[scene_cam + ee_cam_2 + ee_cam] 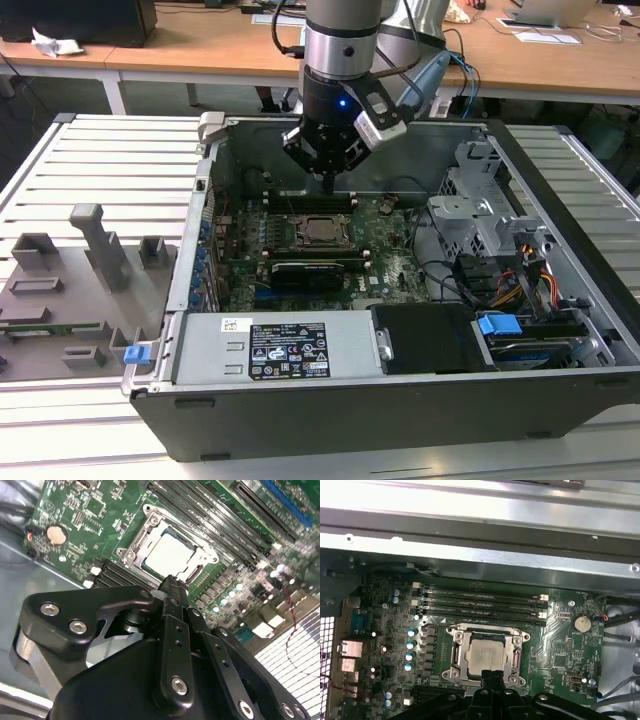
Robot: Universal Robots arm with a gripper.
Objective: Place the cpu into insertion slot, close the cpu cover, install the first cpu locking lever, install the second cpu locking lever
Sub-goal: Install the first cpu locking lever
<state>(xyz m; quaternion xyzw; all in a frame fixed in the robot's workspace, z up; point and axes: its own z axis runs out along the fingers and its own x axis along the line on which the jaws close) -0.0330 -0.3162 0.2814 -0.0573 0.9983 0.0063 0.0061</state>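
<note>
We see the gripper (326, 181) low inside the open computer case (350, 415), over the green board (395, 262). Its fingers (172, 610) are pressed tight together and hold nothing. The cpu (486, 657) lies flat in the middle of the board. The cover (456, 652) is down around it, and the cpu's grey top shows through the window. In both wrist views the fingers' tips are right by the cover's edge. We cannot tell if they touch it.

Open dark-grey metal computer case (400, 425) sits on the slatted white counter (110, 170); green motherboard (395, 262) lies inside, round silver coin battery (581, 624) near 4 long black memory slots (480, 605).
</note>
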